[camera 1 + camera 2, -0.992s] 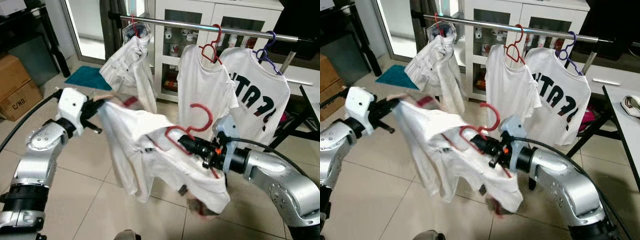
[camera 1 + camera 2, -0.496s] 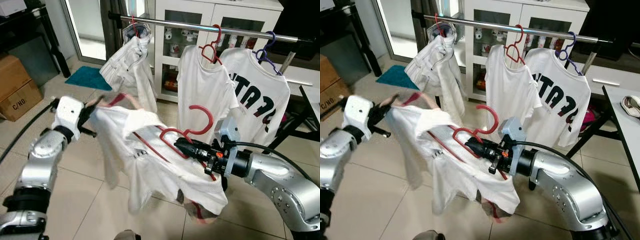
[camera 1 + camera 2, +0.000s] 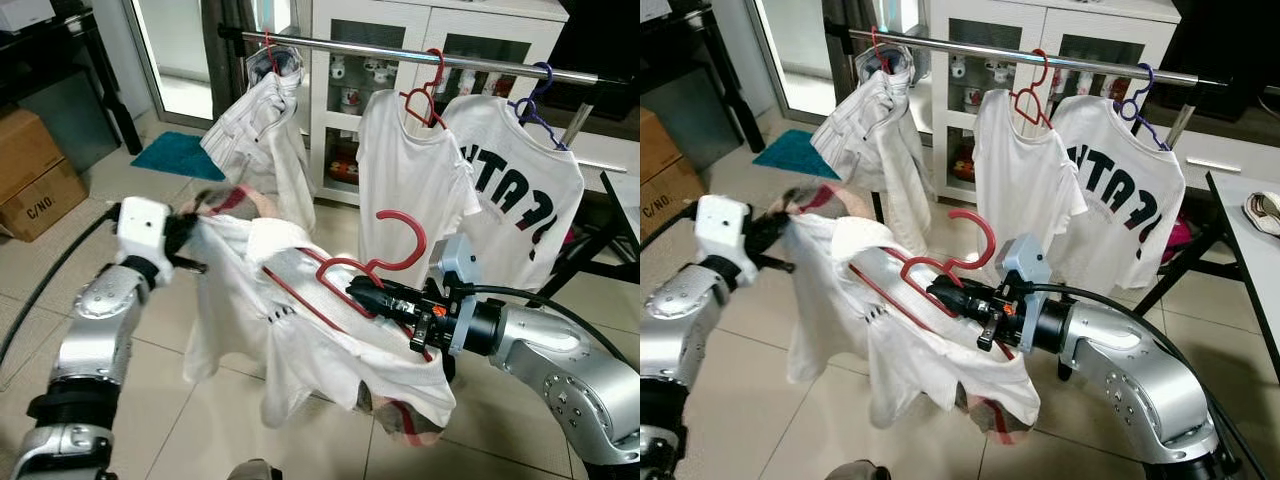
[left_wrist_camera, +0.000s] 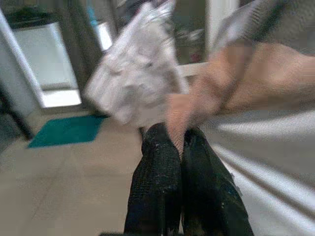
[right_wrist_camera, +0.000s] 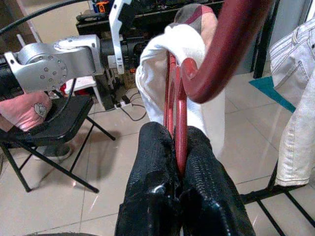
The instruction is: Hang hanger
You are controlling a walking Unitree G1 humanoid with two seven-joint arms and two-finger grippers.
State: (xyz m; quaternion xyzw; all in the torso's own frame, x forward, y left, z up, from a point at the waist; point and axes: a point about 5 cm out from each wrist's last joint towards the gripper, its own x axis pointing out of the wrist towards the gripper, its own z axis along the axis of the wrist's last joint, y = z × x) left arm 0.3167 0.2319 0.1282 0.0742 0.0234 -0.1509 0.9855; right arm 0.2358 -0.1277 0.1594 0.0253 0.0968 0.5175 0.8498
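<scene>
1. Below the clothes rail, the right gripper [image 3: 362, 293] clamps its two black fingers [image 5: 202, 162] on the neck of a red hanger [image 3: 385, 262], just under the hook, which curls upward and is free of the rail.
2. Draped over that hanger, a white shirt [image 3: 300, 330] sags between the two arms, its lower edge hanging toward the tiled floor [image 3: 170, 420] and a reddish patterned patch showing at its hem.
3. At the shirt's far corner, the left gripper [image 3: 190, 215] pinches a fold of the cloth; the left wrist view shows its fingers [image 4: 157, 167] pressed together with pinkish fabric caught between them.
4. Both silver arms are raised in front of the body, left arm bent at the elbow, right arm reaching inward from the right.
5. Behind them, a metal rail [image 3: 400, 50] runs across the scene, well above the held hanger.
6. On the rail hang three garments: a pale crumpled garment [image 3: 265, 120] at the left, a plain white T-shirt [image 3: 410, 170] on another red hanger in the middle, and a white T-shirt with dark lettering [image 3: 520, 190] on a purple hanger at the right.
7. Beyond the rail stands a white glass-door cabinet [image 3: 420, 30]; a teal mat [image 3: 178, 155] lies on the floor at the left, near a cardboard box [image 3: 35, 185].
</scene>
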